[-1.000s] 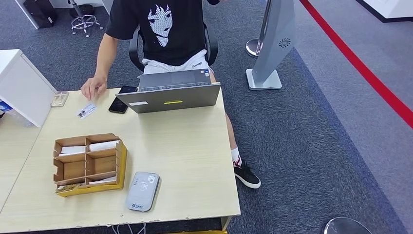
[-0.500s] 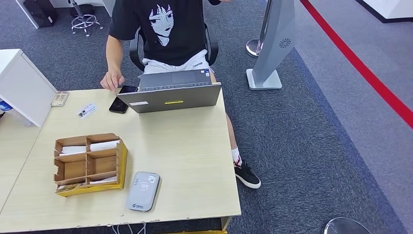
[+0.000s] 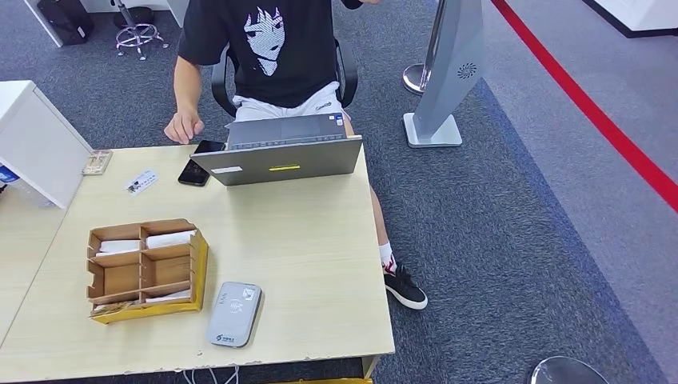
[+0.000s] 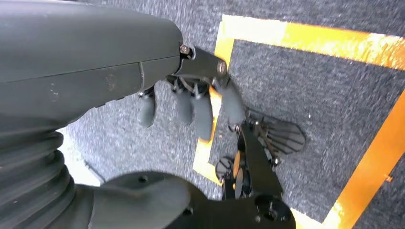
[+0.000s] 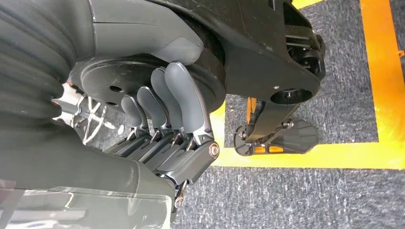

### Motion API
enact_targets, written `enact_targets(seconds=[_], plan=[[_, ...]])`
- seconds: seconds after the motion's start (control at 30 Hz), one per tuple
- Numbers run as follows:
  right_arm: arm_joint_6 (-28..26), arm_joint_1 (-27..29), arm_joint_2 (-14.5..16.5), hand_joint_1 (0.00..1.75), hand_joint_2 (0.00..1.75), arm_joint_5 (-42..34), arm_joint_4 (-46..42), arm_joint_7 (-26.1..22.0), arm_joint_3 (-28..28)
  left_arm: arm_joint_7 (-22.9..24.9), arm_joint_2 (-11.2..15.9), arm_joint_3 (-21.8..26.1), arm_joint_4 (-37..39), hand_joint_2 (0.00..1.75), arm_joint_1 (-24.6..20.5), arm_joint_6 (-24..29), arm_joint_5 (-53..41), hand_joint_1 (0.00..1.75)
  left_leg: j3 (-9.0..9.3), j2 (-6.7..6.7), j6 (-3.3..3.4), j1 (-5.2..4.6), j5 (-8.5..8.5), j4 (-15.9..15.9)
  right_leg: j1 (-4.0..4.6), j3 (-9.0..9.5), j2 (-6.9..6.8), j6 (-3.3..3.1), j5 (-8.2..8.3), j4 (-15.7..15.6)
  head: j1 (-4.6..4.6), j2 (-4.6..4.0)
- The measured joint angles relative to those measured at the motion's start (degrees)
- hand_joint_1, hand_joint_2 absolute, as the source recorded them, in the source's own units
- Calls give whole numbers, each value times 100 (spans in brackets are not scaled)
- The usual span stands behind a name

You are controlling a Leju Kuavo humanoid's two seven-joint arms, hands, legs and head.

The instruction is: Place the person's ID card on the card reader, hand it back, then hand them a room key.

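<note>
ID card (image 3: 141, 182): flat on table, far left corner, near phone (image 3: 194, 173); thin, stiff, light, likely slippery (lift by an edge)
card reader (image 3: 234, 314): near edge
left hand (image 4: 191, 102): hanging, fingers apart, empty
right hand (image 5: 165, 102): hanging, fingers loosely curled, empty

Light wood table (image 3: 320, 240) carries ID card (image 3: 141, 182), phone (image 3: 194, 172), laptop (image 3: 280, 156), divided box (image 3: 145, 270), card reader (image 3: 233, 314).

No text is legible; the ID card's (image 3: 141, 182) print is blurred.
</note>
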Motion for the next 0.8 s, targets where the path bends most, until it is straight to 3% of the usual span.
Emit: enact_targets(seconds=[0.53,0.67,0.8], plan=[[286,426,-196,0,175,1285,-575,11,-979,151,449,-2533,-205,175,432,104,1472,0,1,0,-1,-1,-1,0,-1,0,-2,0,-1,-1,-2,0],[315,616,-272,0,0,1627,-720,41,-1265,190,534,-3162,-330,0,548,137,1842,0,-4,-2,1,-4,-3,2,-3,1,-8,1,-1,-3,-2,0],[381,820,-333,0,0,1924,-863,43,-1520,241,617,-3736,-441,0,649,160,2180,0,-6,0,17,-26,-14,8,-24,0,-8,5,0,-10,-9,0]])
